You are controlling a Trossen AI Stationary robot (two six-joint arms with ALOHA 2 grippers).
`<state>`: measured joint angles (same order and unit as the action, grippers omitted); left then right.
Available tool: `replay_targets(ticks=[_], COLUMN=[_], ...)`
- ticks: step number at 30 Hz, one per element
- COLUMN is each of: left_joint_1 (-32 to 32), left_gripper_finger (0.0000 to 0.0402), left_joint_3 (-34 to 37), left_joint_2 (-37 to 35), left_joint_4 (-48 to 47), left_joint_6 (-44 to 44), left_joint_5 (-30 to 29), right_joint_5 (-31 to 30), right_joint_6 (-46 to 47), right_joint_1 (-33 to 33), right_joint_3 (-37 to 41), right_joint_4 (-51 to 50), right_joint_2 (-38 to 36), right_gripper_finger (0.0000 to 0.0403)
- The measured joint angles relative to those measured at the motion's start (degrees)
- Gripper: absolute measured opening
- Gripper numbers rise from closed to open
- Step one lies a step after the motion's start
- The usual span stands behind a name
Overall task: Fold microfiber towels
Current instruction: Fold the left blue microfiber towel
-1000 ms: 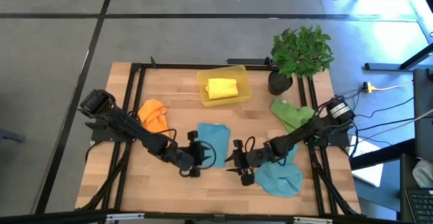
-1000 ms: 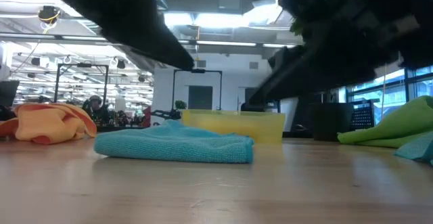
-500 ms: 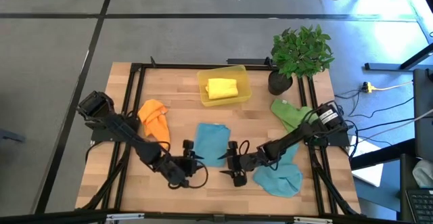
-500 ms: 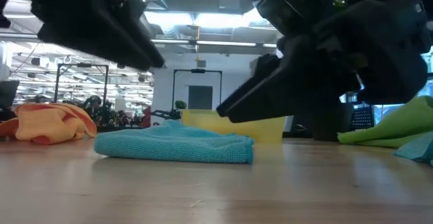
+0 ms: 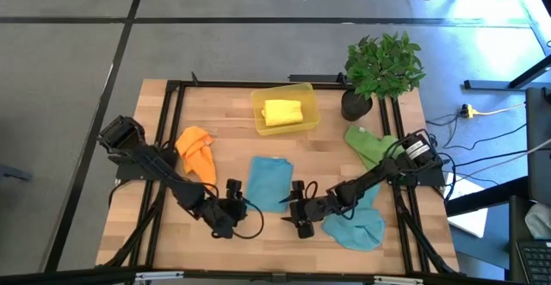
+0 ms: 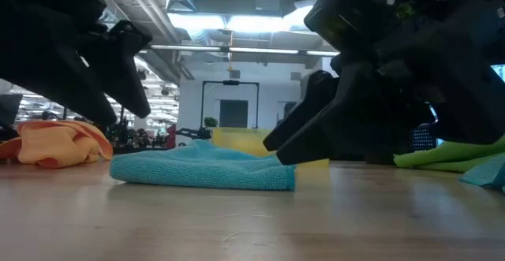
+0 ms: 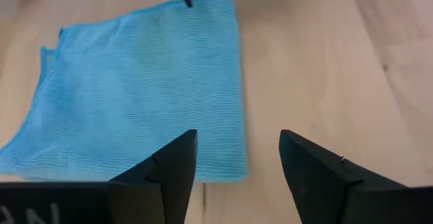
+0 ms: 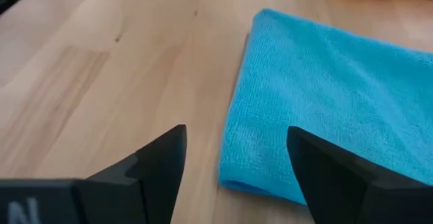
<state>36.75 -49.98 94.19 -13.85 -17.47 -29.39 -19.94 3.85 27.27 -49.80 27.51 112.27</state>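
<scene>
You see both grippers have come down beside the folded teal towel [image 5: 269, 182]. Left gripper [image 5: 231, 201] and right gripper [image 5: 298, 206] hover low beside it, fingers apart, holding nothing.

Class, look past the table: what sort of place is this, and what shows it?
Probably a large open lab or workshop: exposed ducts and strip lights overhead, a bare grey floor, and loose cables beside the wooden table.

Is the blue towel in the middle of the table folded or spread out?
Folded: the blue towel lies as a neat rectangle, and the low view shows doubled layers.
</scene>
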Motion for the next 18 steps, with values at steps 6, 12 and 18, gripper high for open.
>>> replay_targets(ticks=[6, 12, 18], left_joint_1=[0.4, 0.0, 0.0], left_gripper_finger=[0.0203, 0.0200, 0.0200], left_joint_3=[1.7, 1.8, 1.8], left_joint_2=[2.3, 4.1, 7.0], left_joint_4=[4.4, 4.4, 4.7], left_joint_6=[0.0, 0.0, -1.3], left_joint_5=[-1.7, -2.9, -3.5], right_joint_5=[-0.3, -2.2, -2.1], right_joint_6=[0.0, -3.2, -3.2], right_joint_1=[0.0, 0.0, 0.0], right_joint_3=[0.0, 0.0, 0.0], right_joint_4=[-0.2, -0.2, 0.5], right_joint_2=[0.0, 0.0, 0.9], right_gripper_finger=[0.0257, 0.0257, 0.0257])
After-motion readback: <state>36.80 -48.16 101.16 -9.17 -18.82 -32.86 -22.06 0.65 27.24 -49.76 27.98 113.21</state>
